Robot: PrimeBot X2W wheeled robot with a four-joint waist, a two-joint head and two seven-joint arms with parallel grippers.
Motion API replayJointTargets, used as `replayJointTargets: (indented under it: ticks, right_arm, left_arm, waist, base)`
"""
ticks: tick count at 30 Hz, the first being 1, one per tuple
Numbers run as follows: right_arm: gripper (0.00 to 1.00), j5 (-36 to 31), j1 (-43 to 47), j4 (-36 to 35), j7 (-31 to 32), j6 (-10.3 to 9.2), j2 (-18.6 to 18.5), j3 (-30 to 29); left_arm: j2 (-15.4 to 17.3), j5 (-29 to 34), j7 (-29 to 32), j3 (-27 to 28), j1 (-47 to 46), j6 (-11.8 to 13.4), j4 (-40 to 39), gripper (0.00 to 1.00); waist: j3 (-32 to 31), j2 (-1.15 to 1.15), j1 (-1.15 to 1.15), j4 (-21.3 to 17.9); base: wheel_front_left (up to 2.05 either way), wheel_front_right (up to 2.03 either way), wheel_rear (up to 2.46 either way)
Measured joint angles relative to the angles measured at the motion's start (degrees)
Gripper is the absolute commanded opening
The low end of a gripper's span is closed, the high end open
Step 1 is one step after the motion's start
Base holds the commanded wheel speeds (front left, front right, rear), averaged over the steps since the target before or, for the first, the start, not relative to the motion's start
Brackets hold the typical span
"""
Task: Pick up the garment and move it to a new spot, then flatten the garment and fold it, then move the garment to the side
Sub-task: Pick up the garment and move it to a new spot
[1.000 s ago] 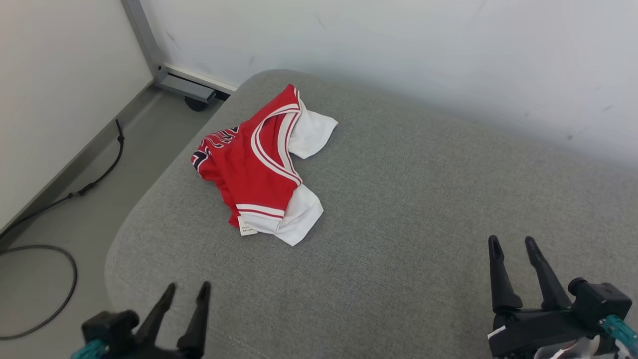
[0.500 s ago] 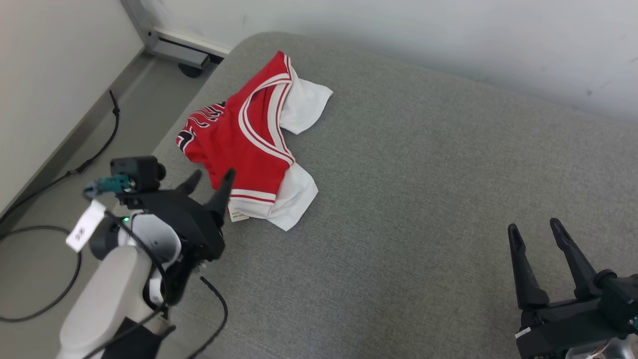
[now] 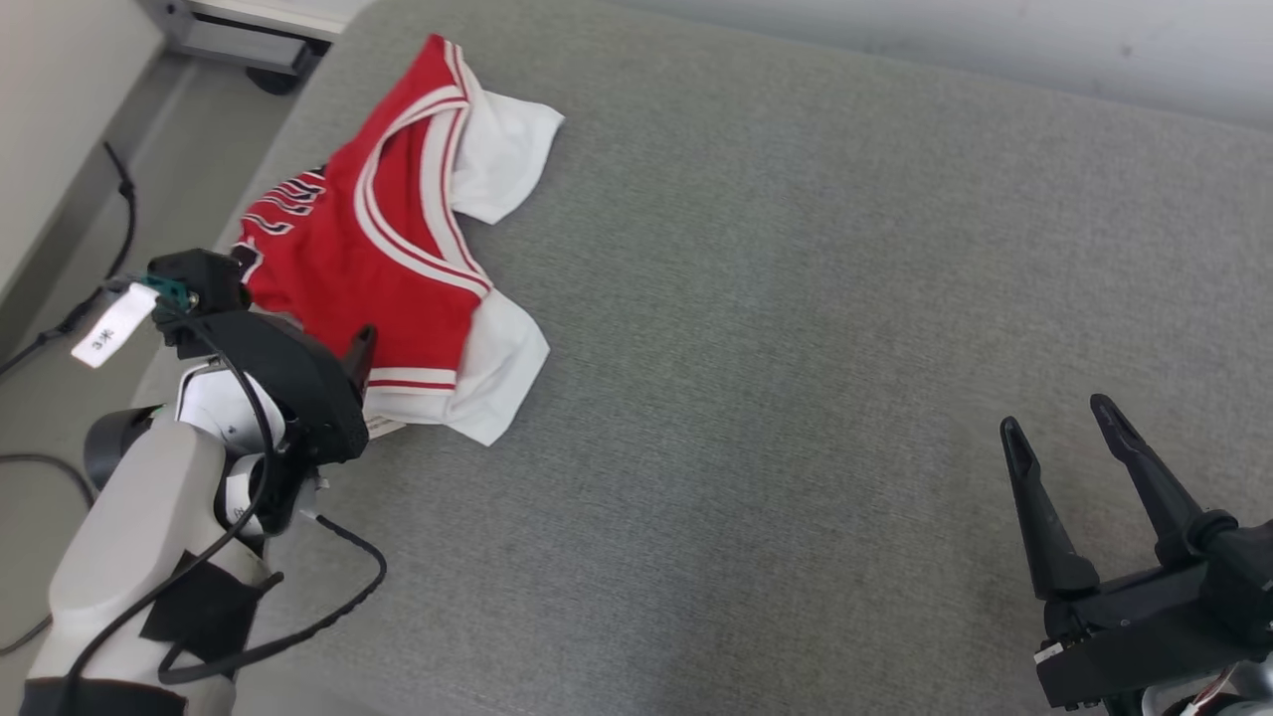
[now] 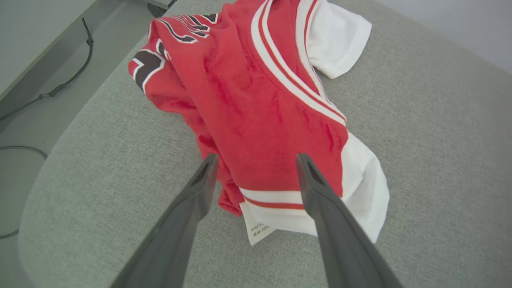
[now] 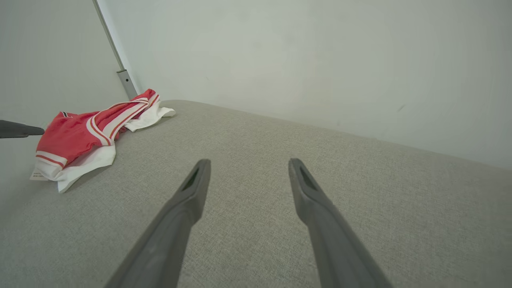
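Note:
The garment [image 3: 383,259] is a crumpled red jersey with white stripes and white sleeves, lying at the far left of the grey cushion [image 3: 796,298]. My left gripper [image 3: 333,338] hovers at its near edge, open. In the left wrist view its jaws [image 4: 257,158] stand wide over the garment [image 4: 248,100], one on each side of the red hem and white label, and nothing is gripped. My right gripper [image 3: 1056,415] is open at the lower right, far from the garment. In the right wrist view it [image 5: 249,162] is held over bare cushion, with the garment [image 5: 80,134] far to the left.
The cushion's rounded left edge drops to the floor [image 3: 60,418], where black cables [image 3: 119,189] lie. A metal frame base with a castor [image 3: 249,45] stands at the top left. A pale wall [image 5: 304,60] runs behind the cushion. A left fingertip [image 5: 20,130] pokes in beside the garment.
The camera has tilted down and shifted. My left arm has come up from the bottom edge and reached forward to the garment's near edge. The right gripper has stayed open, low at the right.

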Motion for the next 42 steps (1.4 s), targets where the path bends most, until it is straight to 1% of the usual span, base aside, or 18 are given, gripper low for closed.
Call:
replayJointTargets:
  ticks: [6, 15, 16, 17, 18, 21, 29, 36, 37, 42]
  right_arm:
    - [1.00, -0.30, -0.08, -1.34, 1.56, 0.00, -0.35, -0.19]
    - [1.00, -0.43, -0.25, -3.65, 3.91, -0.01, -0.97, -0.26]
    - [1.00, -0.43, -0.25, -3.98, 4.02, -0.01, -1.03, -0.29]
    - [1.00, -0.44, -0.25, -4.37, 4.25, -0.02, -1.07, -0.31]
    - [1.00, -0.44, -0.25, -4.56, 4.49, -0.02, -1.11, -0.34]
    - [1.00, -0.45, -0.23, -4.74, 4.94, -0.52, -1.37, -1.03]
    - [1.00, -0.45, -1.22, -4.14, 5.02, -0.53, -1.27, -0.75]
    - [1.00, -0.29, -2.23, -2.14, 4.87, -0.79, -0.23, -0.52]
    - [1.00, -0.09, -2.34, -1.76, 4.68, -0.80, 0.00, -0.47]
    - [1.00, 0.64, -3.00, 0.93, 3.69, -0.96, 1.65, 0.48]
  left_arm:
    - [0.46, 0.43, 1.27, 0.38, -2.83, 1.44, 5.69, 1.00]
    - [0.37, 0.46, 2.35, 1.56, -4.87, 1.91, 10.54, 1.00]
    - [0.30, 0.46, 2.69, 1.56, -5.16, 1.91, 11.05, 0.96]
    - [0.30, 0.47, 2.74, 1.57, -5.53, 1.92, 11.48, 0.54]
    - [0.30, 0.47, 2.74, 1.56, -5.81, 1.92, 11.74, 0.00]
    - [-0.15, 0.47, 3.05, 1.44, -7.14, 1.92, 12.84, 0.00]
    - [-0.96, 0.73, 2.63, 1.36, -9.12, 2.01, 15.81, 0.00]
    - [-1.43, 1.41, 0.67, 1.21, -11.07, 2.09, 17.41, 0.00]
    - [-1.47, 1.44, 0.31, 1.25, -11.53, 2.45, 17.56, 0.00]
    - [-1.71, 2.30, -2.45, 1.38, -13.90, 2.50, 18.01, 0.00]
  waist:
    - [2.54, 0.00, 0.00, -2.63]
    - [4.74, 0.00, 0.00, -4.90]
    - [4.92, 0.00, -0.01, -5.08]
    - [5.09, 0.00, -0.01, -5.25]
    - [5.25, 0.00, -0.01, -5.41]
    - [5.67, 0.00, 0.00, -5.66]
    - [4.82, 0.00, -0.01, -5.61]
    - [2.53, 0.00, -0.01, -5.53]
    - [2.11, 0.00, -0.01, -5.51]
    - [-0.41, 0.00, -0.02, -5.49]
  base:
    - [0.00, 0.00, 0.00]
    - [0.00, 0.00, 0.00]
    - [0.00, 0.00, 0.00]
    - [0.00, 0.00, 0.00]
    - [0.00, 0.00, 0.00]
    - [0.00, 0.00, 0.00]
    - [0.00, 0.00, 0.00]
    - [0.00, 0.00, 0.00]
    - [0.00, 0.00, 0.00]
    - [0.00, 0.00, 0.00]
